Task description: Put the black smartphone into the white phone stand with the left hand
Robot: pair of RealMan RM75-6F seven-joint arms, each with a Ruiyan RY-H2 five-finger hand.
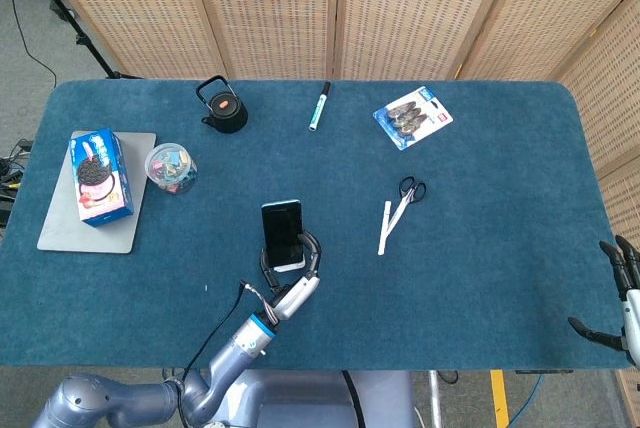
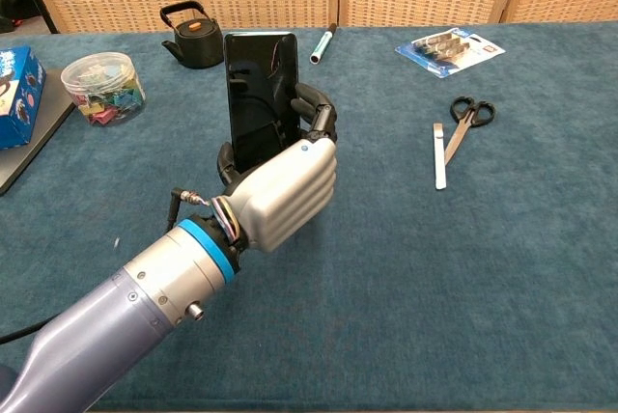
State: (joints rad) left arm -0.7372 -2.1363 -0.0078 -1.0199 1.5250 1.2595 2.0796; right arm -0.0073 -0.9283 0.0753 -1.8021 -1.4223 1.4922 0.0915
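1. Black smartphone [image 2: 261,95] stands upright, dark screen toward the chest camera, left of centre in the chest view; in the head view it sits just below frame centre [image 1: 283,235].
2. Left hand [image 2: 282,191] grips the phone's lower part; its fingers [image 2: 315,120] curl around the right edge of the phone, pinching it against the palm side. The silver arm with a blue band enters from the lower left of the chest view.
3. White phone stand: hidden behind the left hand if present; cannot tell whether the phone rests in it.
4. Right hand [image 1: 620,298] sits at the lower right edge of the head view, off the worktop's corner, holding nothing, fingers spread apart.
5. Worktop [image 1: 480,278] is covered in blue felt-like cloth.
6. Upper left of the head view: black kettle [image 1: 223,108]; below it a clear tub of coloured clips [image 1: 171,168]; at far left a blue cookie box [image 1: 100,175] lying on a grey mat [image 1: 60,233]. The box's writing is too small to read.
7. Top centre: marker pen [image 1: 319,106]. To its right, a blister pack [image 1: 412,117] with a blue card; its label is unreadable.
8. Right of centre: black-handled scissors [image 1: 408,195], with a white strip [image 1: 384,227] just beside the blades.
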